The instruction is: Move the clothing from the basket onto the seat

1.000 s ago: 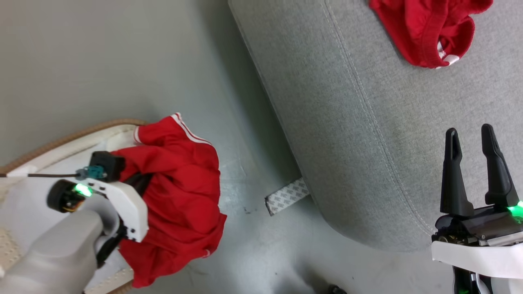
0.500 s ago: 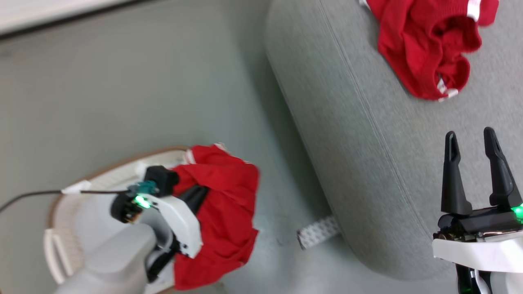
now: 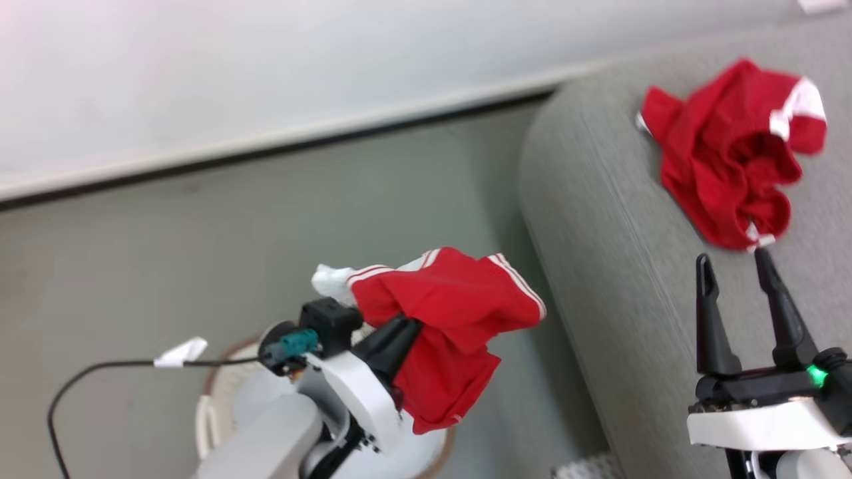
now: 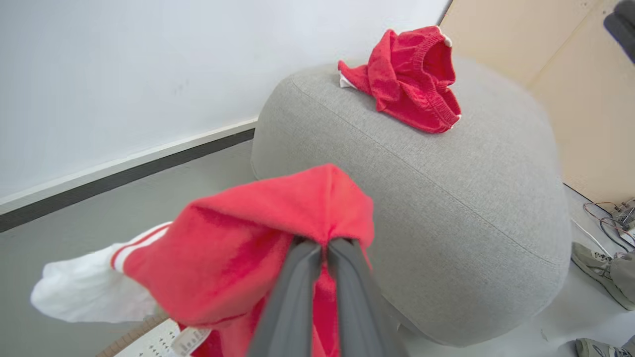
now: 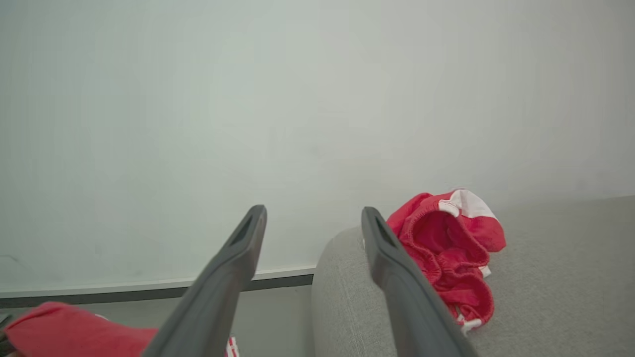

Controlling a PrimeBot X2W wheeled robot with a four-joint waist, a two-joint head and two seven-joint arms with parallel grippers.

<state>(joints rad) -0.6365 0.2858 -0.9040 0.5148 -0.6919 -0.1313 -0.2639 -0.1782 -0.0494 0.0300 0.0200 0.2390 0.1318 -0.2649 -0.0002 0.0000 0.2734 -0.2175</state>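
In left wrist view, shoe beside seat

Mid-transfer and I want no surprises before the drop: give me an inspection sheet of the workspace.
Surface: smooth grey floor.
Job's things: crumpled garment lies on the seat; hanging garment is lifted above the basket.
Clutter: patterned strip at the seat's base; grey shoes on the floor.
Tools: left tool shut on the hanging garment; right tool open, holding nothing, over the seat.
Cables: black cable with a white tag runs to the left wrist; thin wires near the shoes.
Surroundings: white wall, dark baseboard, beige panel.
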